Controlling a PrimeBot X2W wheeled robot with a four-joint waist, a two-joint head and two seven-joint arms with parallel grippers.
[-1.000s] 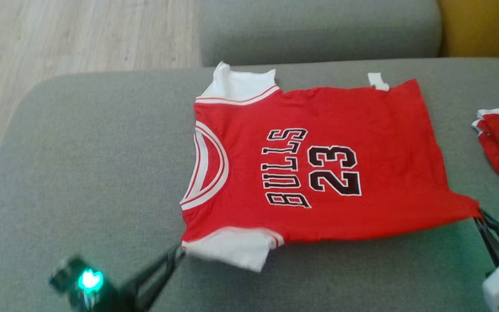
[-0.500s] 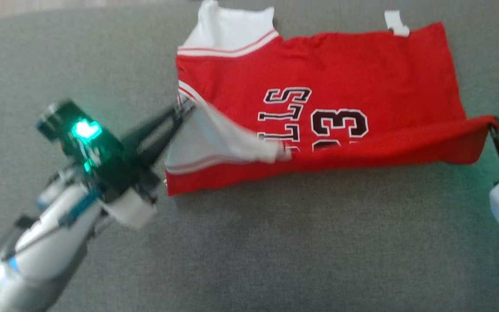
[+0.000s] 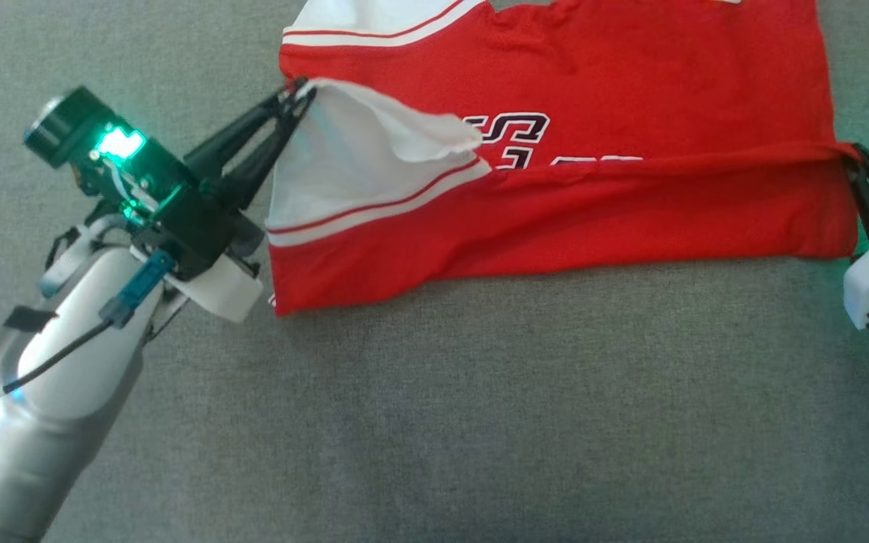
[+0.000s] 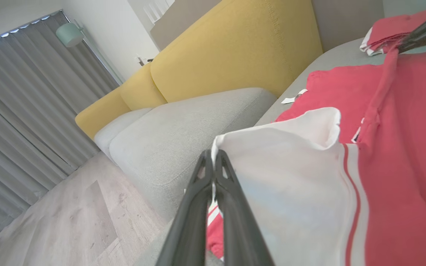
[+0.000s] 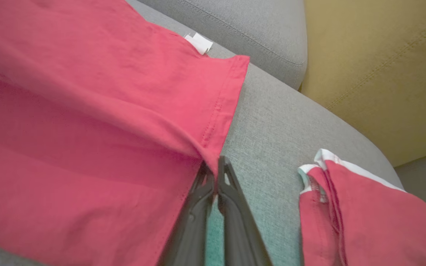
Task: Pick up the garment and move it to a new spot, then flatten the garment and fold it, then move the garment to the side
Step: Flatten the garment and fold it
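Fingers (image 3: 257, 162) of the left gripper (image 3: 295, 94) are pressed together on the edge of a white sleeve (image 3: 351, 166), and the left wrist view shows that sleeve rising straight from the closed tips. The right gripper (image 3: 853, 154) is likewise pinched shut, on the near corner of the red hem (image 5: 231, 92); in the right wrist view the cloth gathers into a point just where the two tips meet. Holding the near edge at both ends seems meant to carry it over as one straight line, so the fold lands even instead of bunching in the middle. Between the two grips the shirt (image 3: 593, 219) is partly doubled: a lifted red band runs from one gripper to the other and lies over most of the black lettering (image 3: 514, 128), while the far half of the shirt lies flat on the grey cushion (image 3: 480, 415). The sleeve hangs loose and a little puffed, not yet laid down. By my reading the fold is under way but unfinished, and the lifted edge needs to travel on toward the far edge before either grip lets go. A small white tag (image 5: 198, 42) sticks out at the far hem. Farther out, off the right gripper's side, a second red shirt (image 5: 364, 221) lies folded on the same cushion, apart from the one being handled, and a yellow backrest (image 5: 383, 74) stands behind the seat.
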